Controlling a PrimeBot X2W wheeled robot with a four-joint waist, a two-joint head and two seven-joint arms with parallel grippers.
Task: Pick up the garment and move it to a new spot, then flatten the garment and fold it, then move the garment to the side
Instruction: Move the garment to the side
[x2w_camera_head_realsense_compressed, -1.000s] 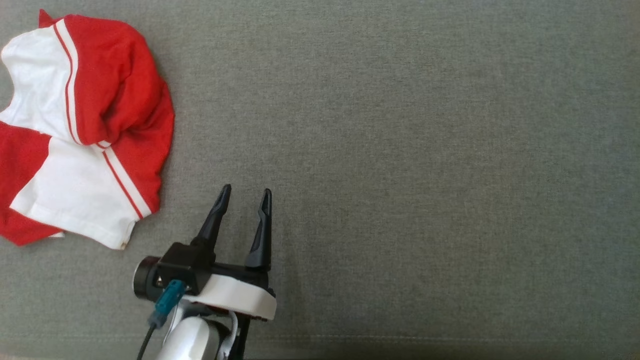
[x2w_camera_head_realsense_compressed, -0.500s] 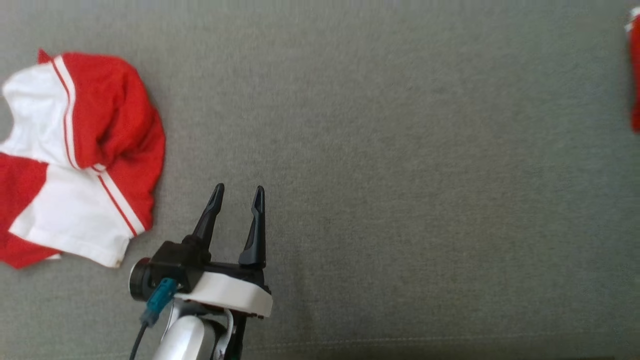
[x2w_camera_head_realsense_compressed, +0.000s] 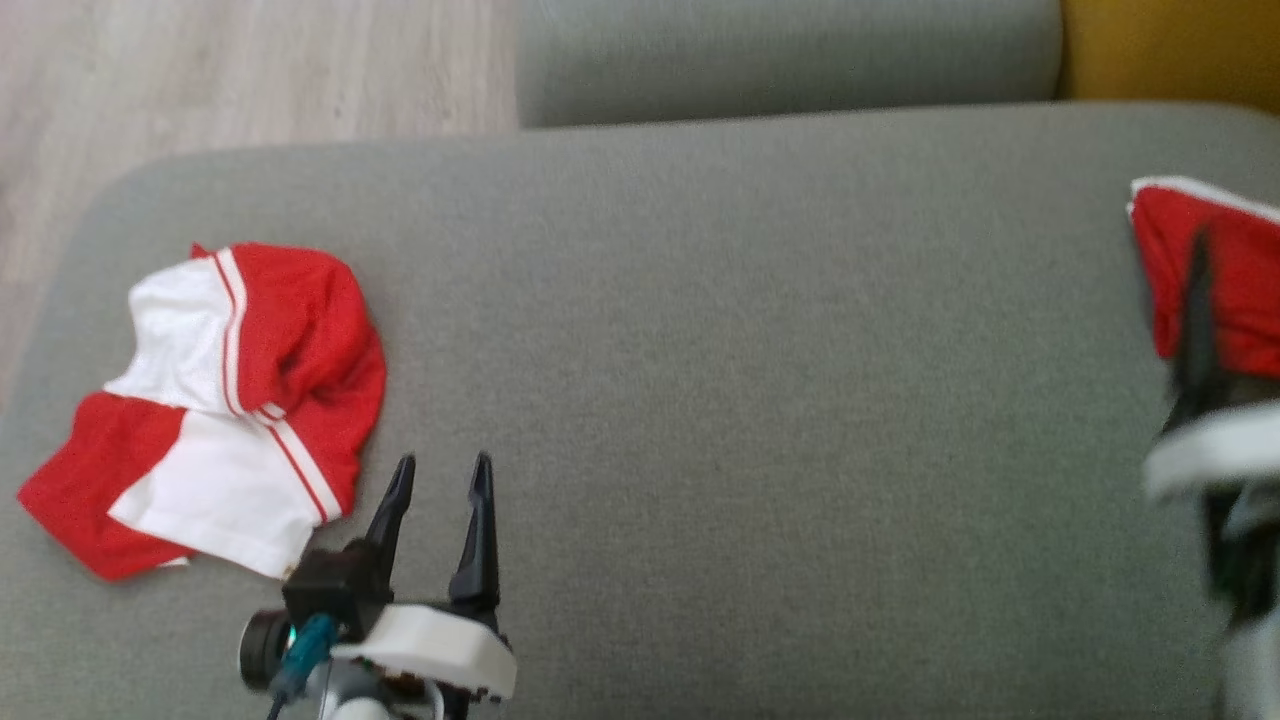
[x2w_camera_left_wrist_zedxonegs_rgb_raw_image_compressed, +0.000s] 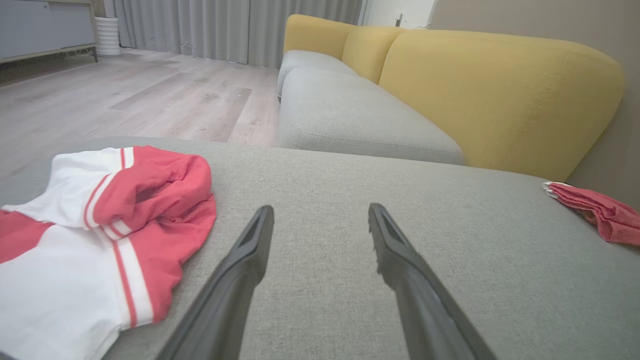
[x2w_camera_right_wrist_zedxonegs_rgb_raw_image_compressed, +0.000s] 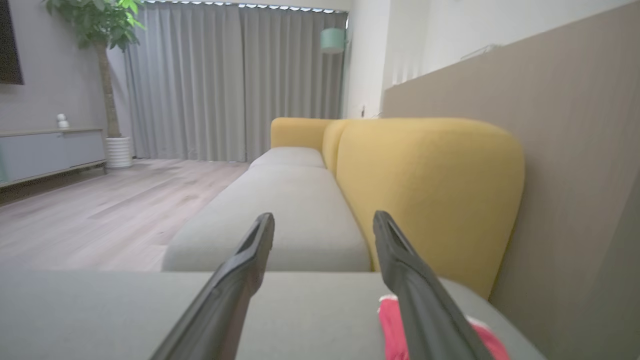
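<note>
Well, both my grippers stand wide open and hold nothing. The crumpled red and white garment (x2w_camera_head_realsense_compressed: 240, 400) lies on the grey cushion (x2w_camera_head_realsense_compressed: 750, 380), just ahead and to the left of my left gripper (x2w_camera_head_realsense_compressed: 444, 465). Its long side slants from near-left to far-right, and its nearest white corner is close to my left finger. My right gripper (x2w_camera_right_wrist_zedxonegs_rgb_raw_image_compressed: 324, 217) hangs well apart, over a folded red cloth (x2w_camera_head_realsense_compressed: 1230, 260) at the cushion's right edge. The left arm is the nearer one, I judge.
</note>
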